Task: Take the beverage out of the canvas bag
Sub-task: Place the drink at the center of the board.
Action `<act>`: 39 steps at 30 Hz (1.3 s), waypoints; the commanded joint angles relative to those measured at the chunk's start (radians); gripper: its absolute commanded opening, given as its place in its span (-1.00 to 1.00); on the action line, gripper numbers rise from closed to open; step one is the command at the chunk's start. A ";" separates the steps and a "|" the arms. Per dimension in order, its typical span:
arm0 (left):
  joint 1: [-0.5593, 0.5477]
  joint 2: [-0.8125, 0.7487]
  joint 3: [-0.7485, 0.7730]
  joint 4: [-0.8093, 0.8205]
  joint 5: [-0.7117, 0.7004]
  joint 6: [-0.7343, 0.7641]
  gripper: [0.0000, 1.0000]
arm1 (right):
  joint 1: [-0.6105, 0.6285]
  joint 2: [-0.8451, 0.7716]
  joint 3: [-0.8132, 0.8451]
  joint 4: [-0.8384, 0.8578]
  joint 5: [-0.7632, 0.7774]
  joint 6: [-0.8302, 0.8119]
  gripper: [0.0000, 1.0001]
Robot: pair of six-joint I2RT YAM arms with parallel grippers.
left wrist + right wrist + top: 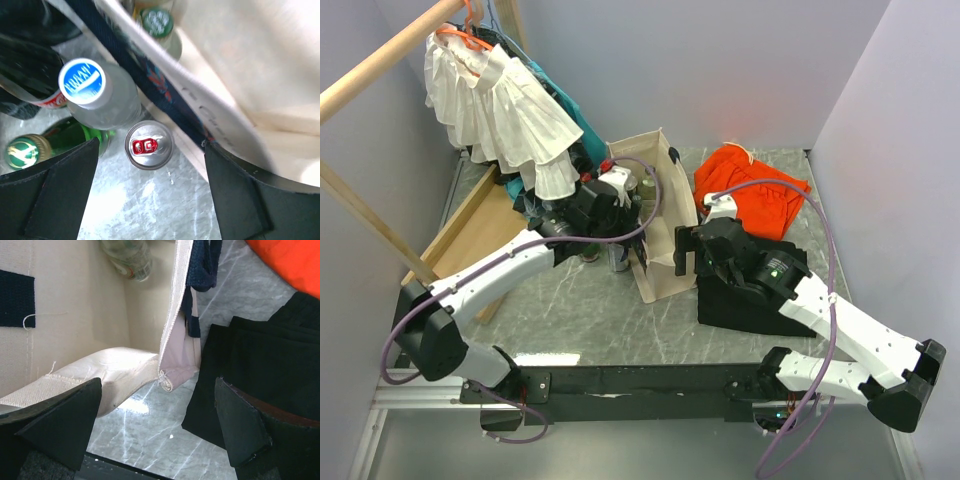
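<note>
**Your left claw** (150, 167): jaws spread wide, holding nothing. It hangs over the drinks standing just outside the bag's left wall.

**Your right claw** (159, 390): jaws wide apart, nothing between them. It sits at the bag's near right corner, above the surface (150, 440).

**Canvas bag** (660, 205): beige with dark strap handles, standing mid-surface between your two claws. Your right wrist view looks into its pale interior.

**Beverage in the bag:** a clear bottle (126, 257) shows at the far end of the bag's inside. Only part of it is in view, and its label is too blurred to read.

**Drinks beside the bag, on the marble:**
- silver can (148, 145) with a red tab, directly under your left claw and just beside the bag's wall
- blue-capped bottle (81, 83), clear, touching the can's far-left side
- green bottle (22, 152) with a gold cap

**Other items:**
- orange cloth (750, 185), to the right of the bag and further back
- black cloth (745, 300), folded, under your right arm
- white blouse (505, 115), on a hanger at the far left
</note>
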 commanded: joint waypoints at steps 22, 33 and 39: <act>0.000 0.139 0.469 -0.090 0.064 0.084 0.86 | 0.010 0.000 -0.094 0.051 -0.128 -0.108 1.00; 0.002 0.337 0.662 -0.179 0.122 0.143 0.79 | 0.010 0.011 -0.094 0.083 -0.143 -0.130 1.00; 0.004 0.409 0.682 -0.164 0.118 0.148 0.76 | 0.010 0.008 -0.099 0.083 -0.140 -0.134 1.00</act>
